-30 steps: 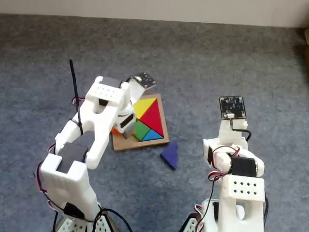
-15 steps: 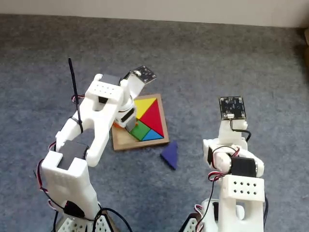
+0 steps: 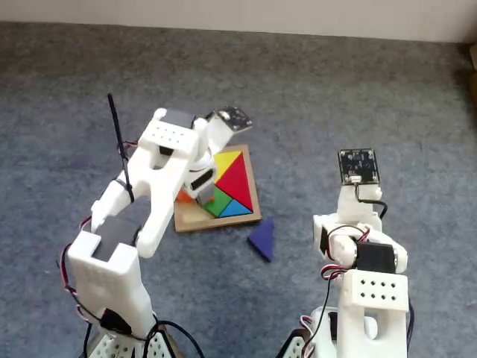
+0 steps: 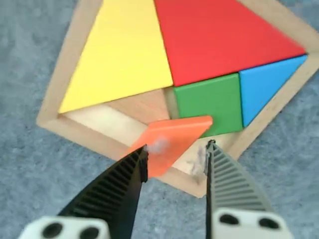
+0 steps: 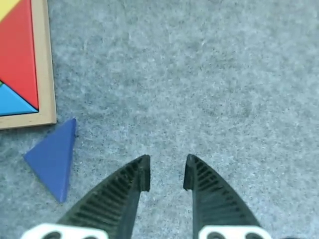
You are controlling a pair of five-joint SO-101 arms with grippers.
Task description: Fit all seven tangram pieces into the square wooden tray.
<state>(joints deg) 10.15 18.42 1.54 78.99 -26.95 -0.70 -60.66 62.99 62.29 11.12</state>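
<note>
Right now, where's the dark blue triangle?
In the high view, the dark blue triangle lies on the carpet off the wooden tray's corner nearest the right arm.

Grey, carpet-like tabletop under soft, even light

The tabletop (image 3: 373, 97) is covered in a mottled grey fabric with a short, fuzzy nap — up close in the wrist views it breaks into fine flecks of lighter and darker grey. Along its far side runs a pale cream band (image 3: 238, 11); whether it is wall or skirting cannot be told. Shadows are faint and soft-edged — the lighting is diffuse.
</note>
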